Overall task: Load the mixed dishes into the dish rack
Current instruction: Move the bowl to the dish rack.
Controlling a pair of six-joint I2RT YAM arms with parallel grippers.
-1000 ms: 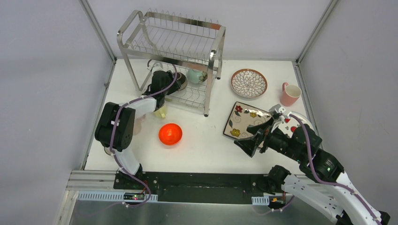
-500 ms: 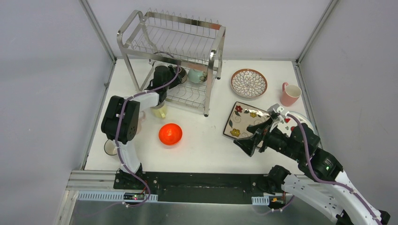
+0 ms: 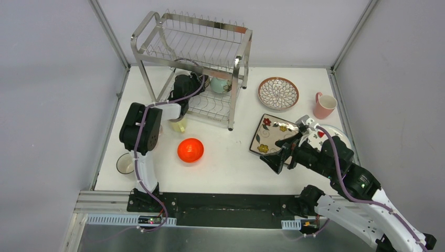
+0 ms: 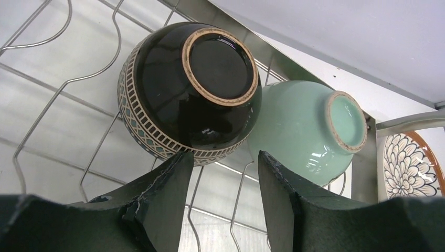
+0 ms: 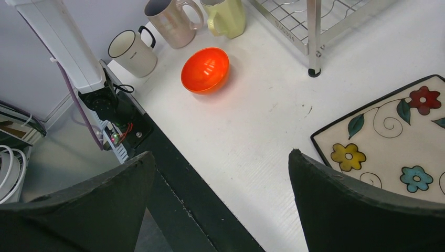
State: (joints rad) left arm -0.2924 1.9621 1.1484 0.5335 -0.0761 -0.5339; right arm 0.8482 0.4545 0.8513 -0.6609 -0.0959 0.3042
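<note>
The dish rack [image 3: 191, 39] stands at the back left. My left gripper [image 3: 193, 85] reaches into its lower tier. In the left wrist view the left gripper [image 4: 225, 157] is open with only rack wire between the fingers. An upturned black bowl [image 4: 189, 89] lies just beyond the left fingertip, and a mint bowl [image 4: 299, 131] leans beside it. My right gripper [image 3: 281, 152] hovers open over the table by the near left corner of the square floral plate [image 3: 273, 134]. In the right wrist view the right gripper [image 5: 220, 155] holds nothing.
An orange bowl [image 3: 190, 150] sits mid-table with a yellow-green mug [image 3: 179, 125] behind it and a white mug [image 3: 125, 164] at the left edge. A petal-pattern plate [image 3: 278, 93] and a pink mug [image 3: 324, 105] lie back right. My right arm partly covers a red-marked white plate [image 3: 328, 137].
The left arm has pushed farther into the rack's lower tier, uncovering the white mug. The right gripper has shifted slightly left. Both grippers' openings look the same.
</note>
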